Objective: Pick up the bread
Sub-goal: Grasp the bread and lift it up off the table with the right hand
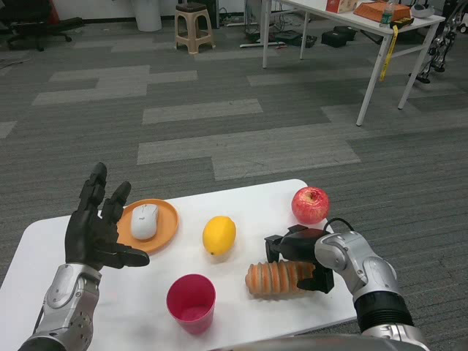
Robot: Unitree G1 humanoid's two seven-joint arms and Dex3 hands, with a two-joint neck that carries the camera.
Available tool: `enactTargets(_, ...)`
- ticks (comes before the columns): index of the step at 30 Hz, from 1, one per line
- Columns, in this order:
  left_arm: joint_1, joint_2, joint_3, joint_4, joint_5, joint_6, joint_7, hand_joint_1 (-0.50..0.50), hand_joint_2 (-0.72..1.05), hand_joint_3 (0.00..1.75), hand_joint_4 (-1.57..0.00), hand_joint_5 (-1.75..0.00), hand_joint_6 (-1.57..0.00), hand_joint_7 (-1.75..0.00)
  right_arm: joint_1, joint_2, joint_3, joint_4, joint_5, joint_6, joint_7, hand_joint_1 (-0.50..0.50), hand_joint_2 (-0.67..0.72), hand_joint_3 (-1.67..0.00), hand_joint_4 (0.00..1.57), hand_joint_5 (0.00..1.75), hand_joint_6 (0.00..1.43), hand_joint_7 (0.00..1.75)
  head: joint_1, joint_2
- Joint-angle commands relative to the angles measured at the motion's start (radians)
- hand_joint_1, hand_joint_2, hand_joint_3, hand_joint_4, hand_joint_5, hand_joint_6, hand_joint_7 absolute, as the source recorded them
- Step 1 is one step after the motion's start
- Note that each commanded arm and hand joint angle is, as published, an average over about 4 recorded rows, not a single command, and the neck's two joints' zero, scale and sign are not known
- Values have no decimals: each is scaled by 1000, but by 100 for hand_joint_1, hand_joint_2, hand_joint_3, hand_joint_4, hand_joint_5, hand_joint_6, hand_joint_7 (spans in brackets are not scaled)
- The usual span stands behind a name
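The right hand (300,257) sits at about five o'clock on the white table (248,194), its black fingers (319,280) curled round the right end of the bread (279,278); it appears to be clasping the loaf, though whether the hold is firm cannot be told from this view; the bread, a ridged brown roll, lies on its side on the tabletop, its left end free and pointing toward nine o'clock. The step in hand looks like securing the grasp before the lift; to do it well the robot should squeeze evenly across the loaf rather than at its tip, since soft bread held by one end will probably sag or tear; a straight upward lift is the safer line. Just at twelve o'clock from the hand stands a red apple (310,204), near enough to be nudged if the wrist swings outward; at ten o'clock from the bread lies a yellow lemon (219,235), apart from it; at nine o'clock a pink cup (191,301) stands upright, near the loaf's free end. Farther off, an orange plate (167,227) carries a white computer mouse (145,220); beside it the left hand (93,230) hovers with fingers spread, holding nothing.
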Motion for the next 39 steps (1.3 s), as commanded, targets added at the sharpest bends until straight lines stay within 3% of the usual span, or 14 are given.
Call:
enactTargets(1,4,1,6,-3,0,-2,-3,50,-28,9,0,-41,0,0,86,2,21,141,-21,37,82,-46,-16,-159,0,68,0,143,-1,-1)
enactTargets(7,4,1,5,-3,0,-2,-3,50,-28,9,0,-41,0,0,86,-14,20,139,73,37,90,-50,-16,-159,0,68,0,140,-2,-3)
enactTargets(16,4,2,5,-3,0,-2,-3,50,-28,4,0,-41,0,0,88,-16,3,65,296,41,106,-50,-10,-159,0,68,0,140,0,-3)
enactTargets(28,3,3,5,-2,0,-2,-2,50,-28,9,0,-41,0,0,111,-17,14,-23,744,140,108,-50,-10,-159,0,68,0,140,7,1)
enactTargets(34,2,3,4,-2,0,-2,-3,50,-28,7,0,-41,0,0,111,-31,36,-29,767,138,108,-46,-11,-159,0,68,0,138,9,2)
enactTargets(37,1,2,4,-1,0,-2,-3,50,-28,7,0,-41,0,0,110,-43,53,-20,670,61,101,-47,-18,-157,0,68,0,126,10,1)
enactTargets(39,1,1,4,0,0,-2,-3,50,-28,7,0,-41,0,0,109,-44,39,-11,566,-11,98,-46,-24,-151,0,70,0,99,9,0)
